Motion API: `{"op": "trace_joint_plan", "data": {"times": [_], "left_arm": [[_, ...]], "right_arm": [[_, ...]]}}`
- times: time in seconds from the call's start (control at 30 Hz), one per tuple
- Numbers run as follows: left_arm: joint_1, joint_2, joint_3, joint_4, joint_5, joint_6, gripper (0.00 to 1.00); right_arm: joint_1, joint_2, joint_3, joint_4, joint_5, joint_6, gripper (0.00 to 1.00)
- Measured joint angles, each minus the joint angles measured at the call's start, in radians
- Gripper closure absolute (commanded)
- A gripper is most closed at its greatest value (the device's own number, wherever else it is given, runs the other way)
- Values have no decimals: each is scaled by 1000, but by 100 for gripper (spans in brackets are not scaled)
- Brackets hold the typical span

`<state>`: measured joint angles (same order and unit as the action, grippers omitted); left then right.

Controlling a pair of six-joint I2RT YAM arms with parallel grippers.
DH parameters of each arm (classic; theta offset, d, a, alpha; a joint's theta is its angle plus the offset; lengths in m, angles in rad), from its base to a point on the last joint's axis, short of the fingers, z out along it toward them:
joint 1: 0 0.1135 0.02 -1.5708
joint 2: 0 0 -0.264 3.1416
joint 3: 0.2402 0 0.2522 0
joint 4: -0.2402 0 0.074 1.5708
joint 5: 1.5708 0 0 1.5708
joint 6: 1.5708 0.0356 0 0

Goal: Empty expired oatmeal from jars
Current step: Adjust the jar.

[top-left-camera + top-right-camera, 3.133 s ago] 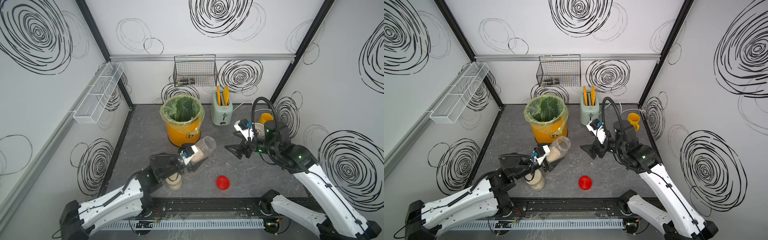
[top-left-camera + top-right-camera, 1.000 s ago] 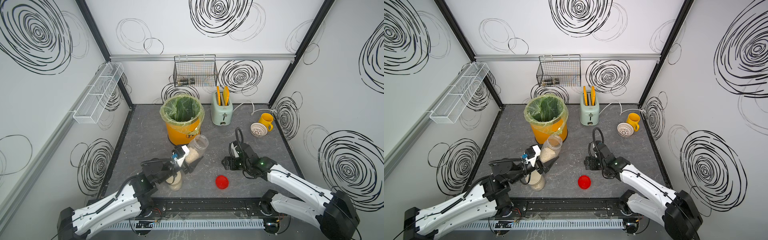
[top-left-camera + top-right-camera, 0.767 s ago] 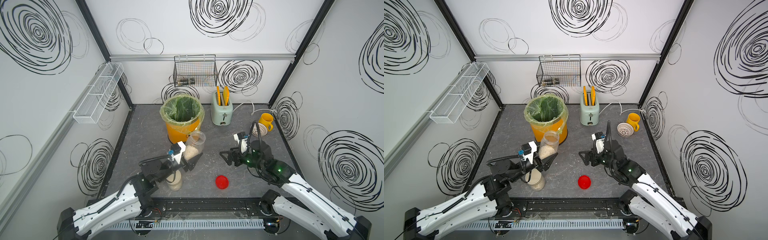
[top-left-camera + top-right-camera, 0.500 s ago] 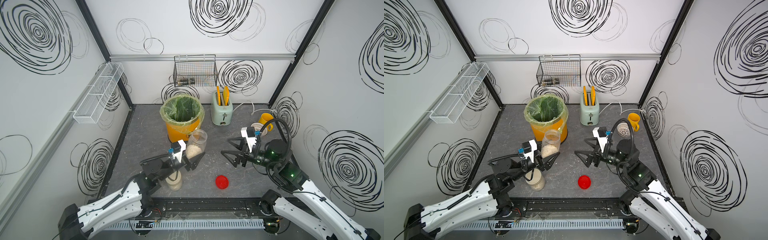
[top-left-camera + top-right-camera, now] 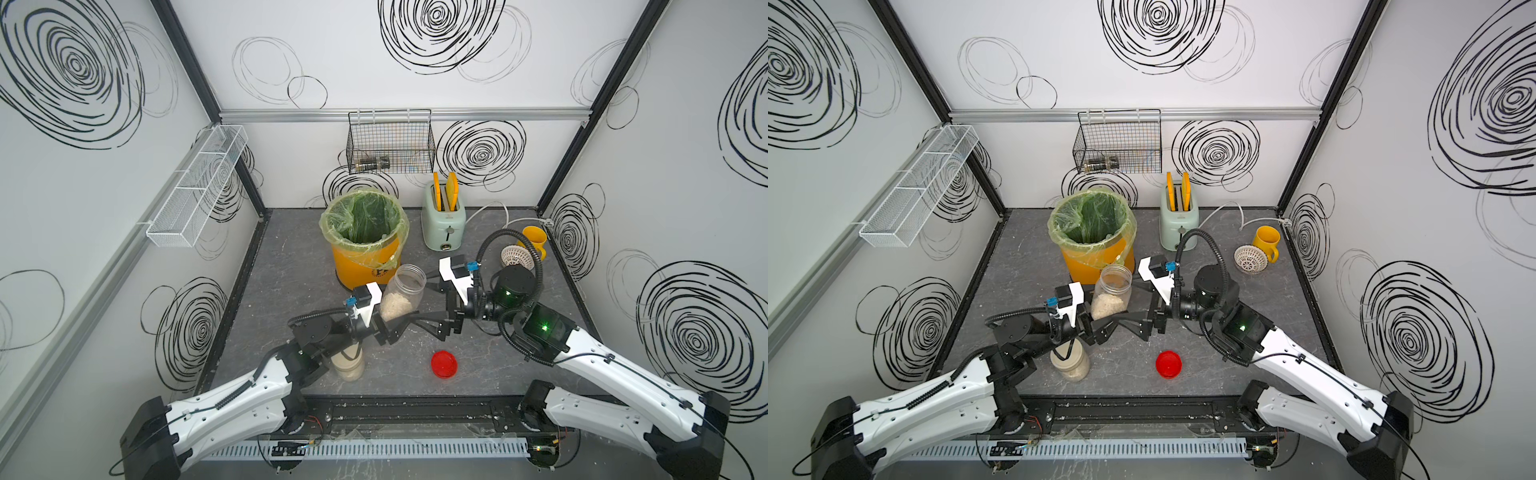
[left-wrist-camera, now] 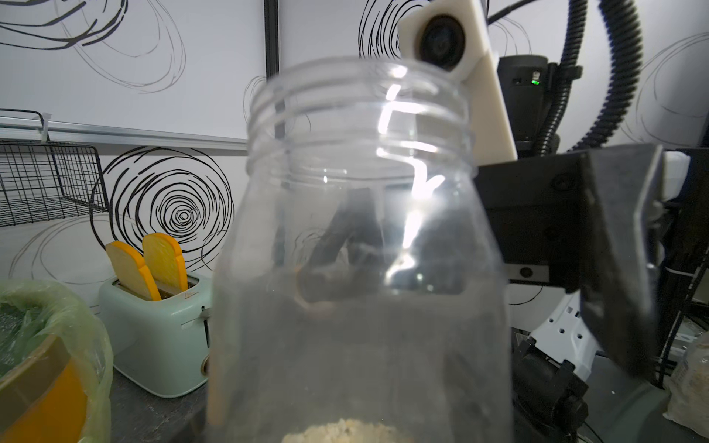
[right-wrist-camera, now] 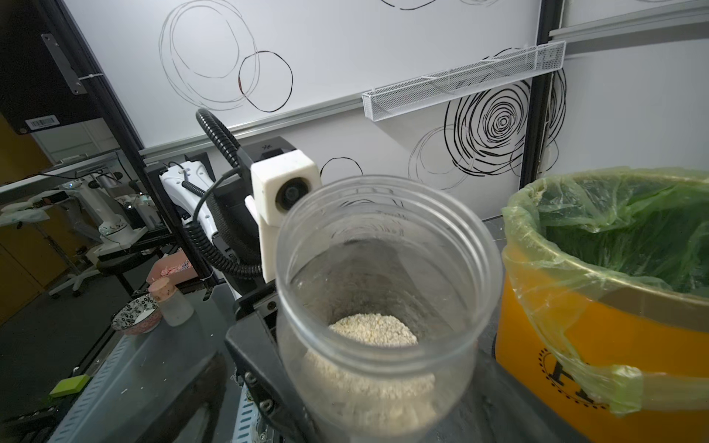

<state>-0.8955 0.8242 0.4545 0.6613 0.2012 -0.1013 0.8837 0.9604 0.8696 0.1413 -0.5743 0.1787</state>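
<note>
Open jar (image 5: 404,286), oatmeal (image 5: 396,308) inside, pinched low by left tool (image 5: 384,323); right tool (image 5: 428,302) spread, empty beside it: carry mouth over bucket (image 5: 354,271) rim before tipping, slowly.

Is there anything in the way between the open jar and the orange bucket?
No, nothing that I can see. The jar is right beside the bucket, with nothing between them. Its mouth is open; a red lid lies apart on the table.
</note>
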Motion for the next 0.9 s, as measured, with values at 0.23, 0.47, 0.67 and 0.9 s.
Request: {"op": "trace_joint_plan", "data": {"times": [0.23, 0.47, 0.67, 0.9], "left_arm": [[-20, 12, 3, 0, 6, 6, 25], [-27, 14, 11, 0, 0, 7, 22], [-26, 19, 15, 11, -8, 13, 15], [-27, 16, 15, -18, -31, 27, 4]], "right_arm": [[5, 49, 2, 45, 6, -2, 4], [5, 77, 4, 73, 2, 5, 22], [6, 83, 14, 78, 1, 6, 31], [-2, 95, 18, 72, 46, 15, 34]]}}
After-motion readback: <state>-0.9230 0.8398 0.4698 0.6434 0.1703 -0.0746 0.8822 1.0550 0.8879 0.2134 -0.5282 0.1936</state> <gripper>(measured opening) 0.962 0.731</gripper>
